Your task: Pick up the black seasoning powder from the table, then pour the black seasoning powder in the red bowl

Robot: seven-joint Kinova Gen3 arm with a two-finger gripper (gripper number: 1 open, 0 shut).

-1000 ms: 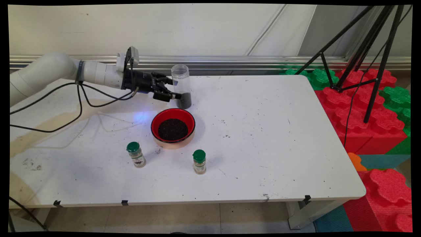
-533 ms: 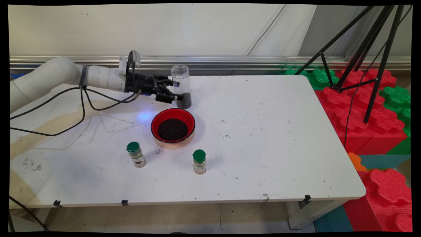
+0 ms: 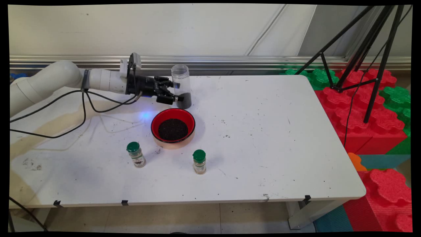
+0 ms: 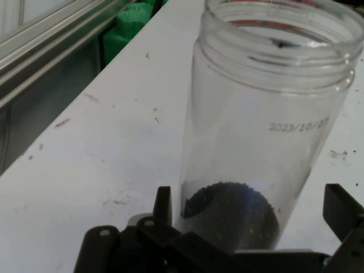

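Gripper (image 3: 175, 92) is reaching in level from the left at the far side of the white table (image 3: 263, 138), and its black fingers (image 4: 163, 206) are standing spread wide on either side of the foot of a clear plastic jar (image 3: 181, 86), with a sliver of table showing between each finger and the jar wall in the hand view, so nothing is being gripped. The jar is standing upright and lidless near the table's far edge, a low layer of dark grains (image 4: 230, 215) lying in its bottom, and a printed date is showing on its side in the hand view. Just in front of the jar, toward the near side, a red bowl (image 3: 173, 127) is sitting on the table, holding a mound of the same dark granular stuff. Nearer still, two small spice bottles with green caps are standing upright and well apart from each other: one (image 3: 136, 154) is standing to the near left of the bowl, the other (image 3: 199, 161) to its near right. Black cables (image 3: 82, 108) are hanging from the white arm (image 3: 65, 79) and drooping toward the tabletop on the left. Red and green foam blocks (image 3: 368, 115) are lying stacked beyond the table's right end, with a black tripod (image 3: 371, 49) standing over them.
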